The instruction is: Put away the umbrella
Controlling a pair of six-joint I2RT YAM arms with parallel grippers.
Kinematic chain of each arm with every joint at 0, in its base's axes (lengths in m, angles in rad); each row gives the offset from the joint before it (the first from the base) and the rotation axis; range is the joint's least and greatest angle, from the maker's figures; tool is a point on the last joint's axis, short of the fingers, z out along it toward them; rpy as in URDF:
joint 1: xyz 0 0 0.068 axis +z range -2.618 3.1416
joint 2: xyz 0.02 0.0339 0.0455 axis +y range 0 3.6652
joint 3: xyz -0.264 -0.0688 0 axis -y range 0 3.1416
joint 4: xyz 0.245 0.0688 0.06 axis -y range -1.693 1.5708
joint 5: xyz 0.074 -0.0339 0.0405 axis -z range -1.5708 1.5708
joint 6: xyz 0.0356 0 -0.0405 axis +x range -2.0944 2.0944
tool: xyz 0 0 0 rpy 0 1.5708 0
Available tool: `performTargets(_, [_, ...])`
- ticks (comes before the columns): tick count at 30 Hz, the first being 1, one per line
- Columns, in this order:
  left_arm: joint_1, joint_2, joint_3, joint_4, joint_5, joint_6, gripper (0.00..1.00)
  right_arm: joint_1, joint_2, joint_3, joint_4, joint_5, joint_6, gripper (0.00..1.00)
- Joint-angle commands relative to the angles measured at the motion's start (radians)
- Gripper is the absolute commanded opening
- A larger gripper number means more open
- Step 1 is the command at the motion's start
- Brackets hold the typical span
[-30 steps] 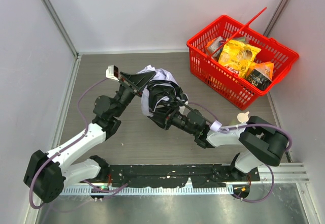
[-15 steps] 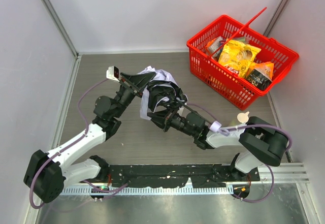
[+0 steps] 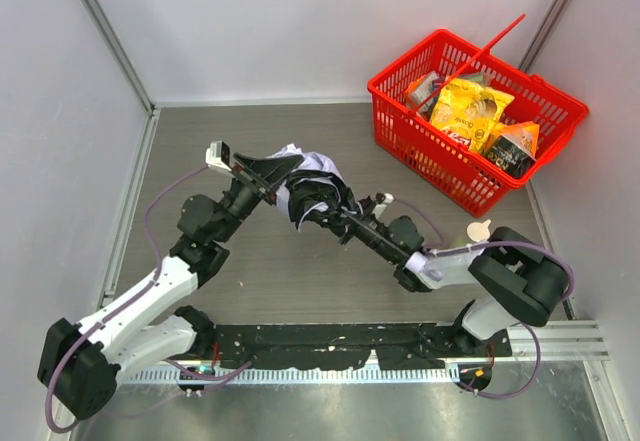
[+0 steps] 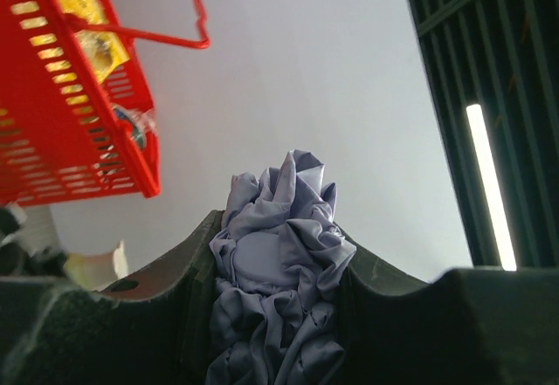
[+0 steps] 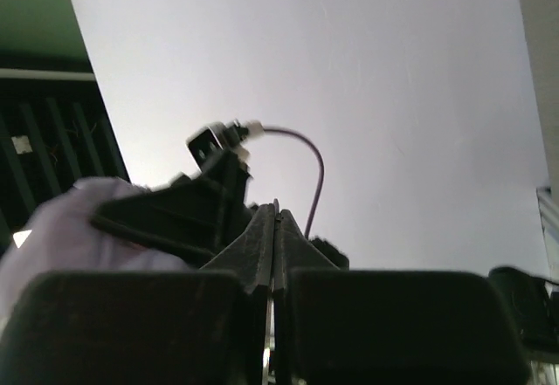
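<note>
Our left gripper clamps the crumpled umbrella, held up between both arms. Our right gripper is clenched beside it; on what, we cannot tell. Loose fabric may slip free.

Both our arms were angled in toward the middle, tips close together. Our left arm slanted up from its base at the near left, elbow bent. The left gripper pointed right, jaws partway apart and clamped on bunched umbrella cloth. Our right arm lay low, stretched out leftward. The right gripper had its fingers pressed flat together, no gap showing.
</note>
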Motion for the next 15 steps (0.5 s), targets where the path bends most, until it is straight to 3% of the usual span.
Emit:
performTargets(1, [-0.005,-0.097,0.074,-0.39,0.065,0.044,0.0,-0.149,-0.046,-0.049,0.239,-0.034,-0.091,0.01])
performTargets(3, [-0.006,-0.101,0.182,-0.753,0.099,0.182,0.0,-0.227,-0.06,-0.052,0.245,-0.084,-0.158,0.01])
performTargets(4, [-0.006,-0.1,0.19,-0.844,0.105,0.221,0.0,-0.245,-0.052,-0.047,0.283,-0.128,-0.212,0.01])
performTargets(8, [-0.006,-0.144,0.009,-0.844,0.118,0.117,0.0,-0.3,-0.056,0.002,0.319,-0.204,-0.361,0.01])
performTargets(12, [-0.005,-0.169,-0.022,-0.989,0.081,0.192,0.0,-0.302,-0.154,0.053,0.114,-0.244,-0.603,0.01])
performTargets(15, [-0.006,-0.158,-0.014,-1.109,0.012,0.265,0.0,-0.3,-0.173,0.083,0.057,-0.265,-0.674,0.01])
